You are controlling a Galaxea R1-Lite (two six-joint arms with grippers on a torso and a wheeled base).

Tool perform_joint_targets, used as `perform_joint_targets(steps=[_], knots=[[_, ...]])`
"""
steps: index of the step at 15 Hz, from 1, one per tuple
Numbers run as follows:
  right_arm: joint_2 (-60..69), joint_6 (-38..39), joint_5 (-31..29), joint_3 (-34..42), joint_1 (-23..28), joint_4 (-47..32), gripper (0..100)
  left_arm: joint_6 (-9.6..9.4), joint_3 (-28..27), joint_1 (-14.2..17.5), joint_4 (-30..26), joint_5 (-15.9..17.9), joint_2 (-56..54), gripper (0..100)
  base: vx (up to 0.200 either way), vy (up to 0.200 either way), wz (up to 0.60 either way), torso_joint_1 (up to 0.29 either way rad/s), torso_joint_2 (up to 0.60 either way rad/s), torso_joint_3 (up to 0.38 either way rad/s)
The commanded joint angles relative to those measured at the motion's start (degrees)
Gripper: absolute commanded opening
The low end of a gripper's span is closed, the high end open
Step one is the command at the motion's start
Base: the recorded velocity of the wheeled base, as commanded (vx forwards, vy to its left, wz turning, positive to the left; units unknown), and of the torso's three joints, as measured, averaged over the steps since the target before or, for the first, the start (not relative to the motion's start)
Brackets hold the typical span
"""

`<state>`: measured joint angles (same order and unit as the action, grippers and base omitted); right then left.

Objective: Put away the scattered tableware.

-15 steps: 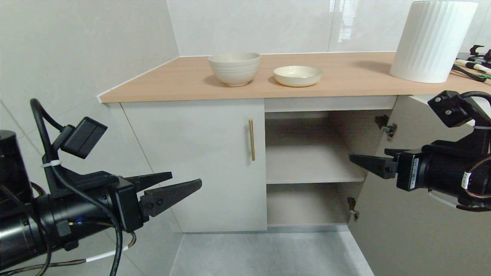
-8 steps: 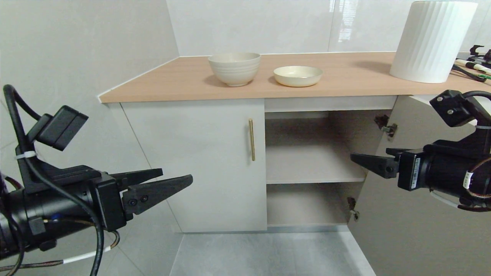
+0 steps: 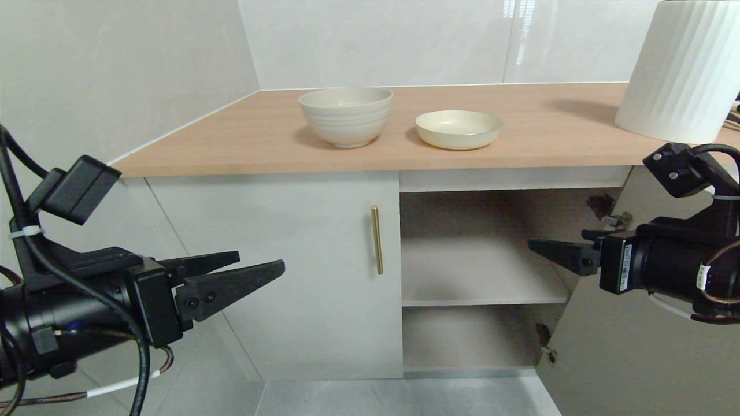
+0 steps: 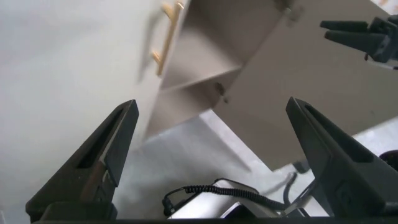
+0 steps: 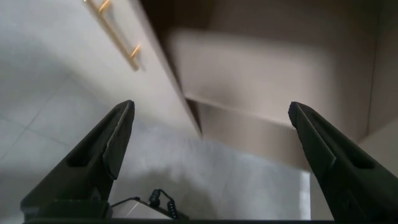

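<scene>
1. Two grippers sit nearest in the head view. The left gripper [image 3: 261, 260] is at about 8 o'clock, with its two dark fingers spread apart and nothing between them.
2. At about 3 o'clock is the right gripper [image 3: 556, 238], its fingers likewise parted and empty. It points toward the open side of the cabinet [image 3: 277, 346], level with the upper compartment.
3. One white label [image 3: 623, 263] on the right gripper's body carries dark print that is too small to read.
4. Beyond the fingertips, the cabinet's closed door [image 3: 289, 254] is at about 8 o'clock, with a slim upright gold-coloured handle [image 3: 376, 240] near its edge. At the handle's 3 o'clock the compartment stands open, split into upper and lower spaces by a pale shelf [image 3: 480, 280]. The open door [image 3: 630, 352] hangs out at about 4 o'clock.
5. On the wooden countertop [image 3: 231, 147] above, a ribbed cream bowl [image 3: 346, 115] stands upright at about 12 o'clock. A shallow dish [image 3: 458, 128] lies near it at its 3 o'clock, not touching it. Both are well apart from either gripper.
6. Farthest off, at about 2 o'clock, a ribbed white container [image 3: 682, 69] stands on the countertop, well apart from the shallow dish.
</scene>
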<state>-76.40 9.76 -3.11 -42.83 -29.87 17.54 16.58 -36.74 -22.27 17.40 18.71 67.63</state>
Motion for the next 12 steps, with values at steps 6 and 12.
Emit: perform_joint_targets(steps=[6, 12], knots=[[0.7, -0.1, 2.1, 1.5, 2.8, 0.8, 100, 0.12, 0.2, 0.0, 0.2, 0.1, 0.1, 100, 0.033, 0.000, 0.00, 0.000, 0.00, -0.001], [1.7, -0.2, 3.1, 2.1, 2.7, 0.8, 100, 0.21, 0.2, 0.2, 0.3, 0.1, 0.3, 100, 0.000, 0.000, 0.00, 0.000, 0.00, 0.000]])
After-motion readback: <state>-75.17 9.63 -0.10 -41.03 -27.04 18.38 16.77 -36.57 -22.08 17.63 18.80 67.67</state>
